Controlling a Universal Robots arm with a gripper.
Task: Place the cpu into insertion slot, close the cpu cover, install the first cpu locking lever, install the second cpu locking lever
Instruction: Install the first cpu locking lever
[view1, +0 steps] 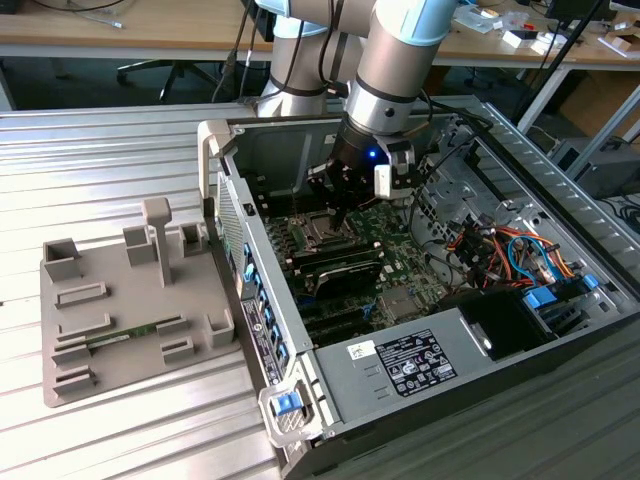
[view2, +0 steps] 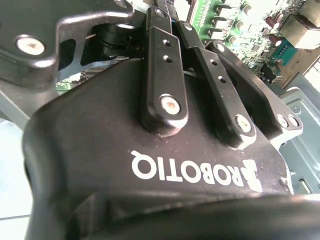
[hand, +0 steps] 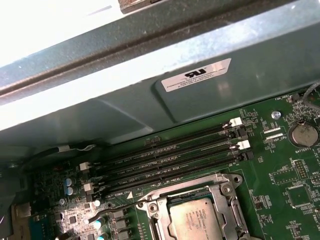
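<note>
inside the open computer case (view1: 470, 300), lying on its side on a ribbed metal table (view1: 100, 180), the arm reaches down over the green circuit board (view1: 390, 245) and its gripper (view1: 343, 205) hangs just above the insertion slot (view1: 318, 230). in the second wrist view the gripper (view2: 167, 15) shows its black finger links drawn close together, nearly parallel, with only a thin gap between them; the tips are out of sight, so i cannot tell whether they pinch anything. in the first wrist view the cpu (hand: 197, 220) lies flat in the insertion slot (hand: 161, 226), its silver-grey top facing up. the cpu cover (hand: 220, 187) lies down around the chip, the chip showing through its square hole. the long black memory slots (hand: 170, 155) run just beside the socket, between it and the case wall. in the exterior view, a grey parts tray (view1: 130, 310) sits on the table at the exterior view's left, touching or just beside the case, with a narrow green board (view1: 125, 335) lying in one of its recesses.
</note>
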